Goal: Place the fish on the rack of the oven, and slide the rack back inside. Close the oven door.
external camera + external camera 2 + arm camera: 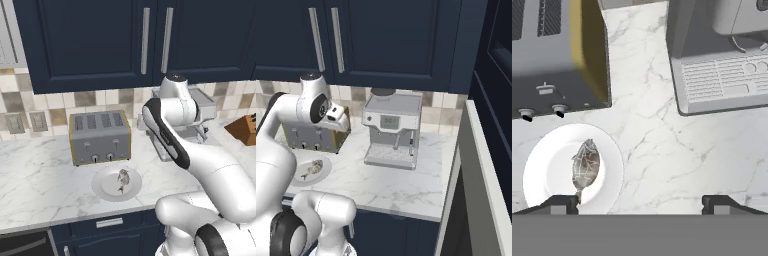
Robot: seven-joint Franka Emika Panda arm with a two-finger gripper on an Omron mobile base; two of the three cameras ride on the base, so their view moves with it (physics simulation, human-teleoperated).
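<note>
The fish (122,178) is small and grey-silver and lies on a white plate (101,184) near the counter's front edge, in front of the toaster. In the hand view the fish (586,167) lies lengthwise on the plate (542,167), just above my left fingertip (562,204). My gripper (639,204) hangs open and wide above the counter, to the right of the fish, with nothing between its fingers. From the right base view the hand (338,119) hovers over the toaster's right end, above the fish (311,169). The oven's open door shows at the right edge of the right base view; its rack is out of view.
A grey toaster (99,136) stands behind the plate. A steel coffee machine (392,130) stands to its right, and a wooden knife block (244,129) sits at the far right. Dark blue cabinets hang overhead. A tall dark cabinet column (491,75) closes the counter's right end.
</note>
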